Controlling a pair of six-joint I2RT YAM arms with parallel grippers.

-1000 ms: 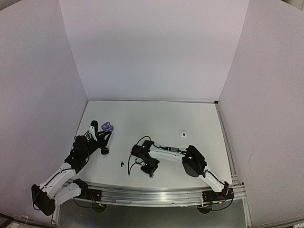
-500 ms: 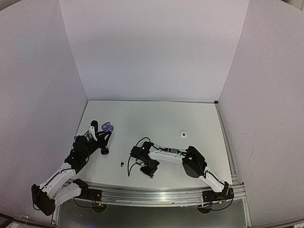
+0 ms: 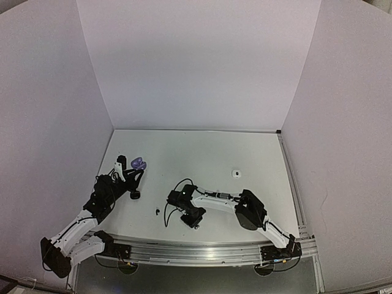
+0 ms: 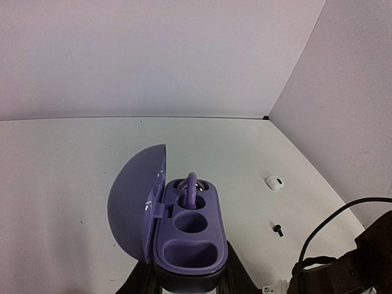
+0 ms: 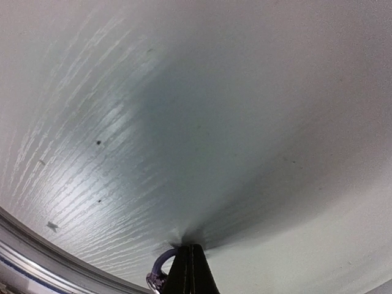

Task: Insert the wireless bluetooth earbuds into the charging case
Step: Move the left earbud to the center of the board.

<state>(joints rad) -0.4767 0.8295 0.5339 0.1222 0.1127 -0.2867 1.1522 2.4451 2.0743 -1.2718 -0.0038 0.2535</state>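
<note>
Viewing from above, I see three matte white walls (image 3: 196, 67) enclosing the bench (image 3: 202, 153) on the left, far and right sides. The bench surface is flat and white, and the right wrist view shows a faint streaked grain and a few dark specks on it. A ribbed metal rail (image 3: 196, 251) runs along the near edge, where both arm bases sit. The widest open room lies across the far half of the bench.

The left arm (image 3: 79, 223) reaches forward over the left part of the bench. Its end effector (image 3: 131, 170) grips the charging case (image 4: 190, 245) by the lower body, one finger on each side. The case is a smooth, rounded purple shell. Its lid (image 4: 131, 202) is swung open to the left on a side hinge. One purple earbud with a loop (image 4: 190, 184) sits in the far well. The round well (image 4: 190, 222) just nearer the camera is vacant.

The right arm (image 3: 251, 211) folds across the near centre. Its end effector (image 5: 190, 272) points down at the bench with the jaws pressed fully together. A second purple earbud (image 5: 158, 269) shows as a curved loop right against the left side of the tips. I cannot tell whether it is pinched.

A white earbud (image 4: 275, 182), glossy and rounded, lies on the right half of the bench, well apart from both arms. A tiny black bud (image 4: 278, 229) lies between the two arms.
</note>
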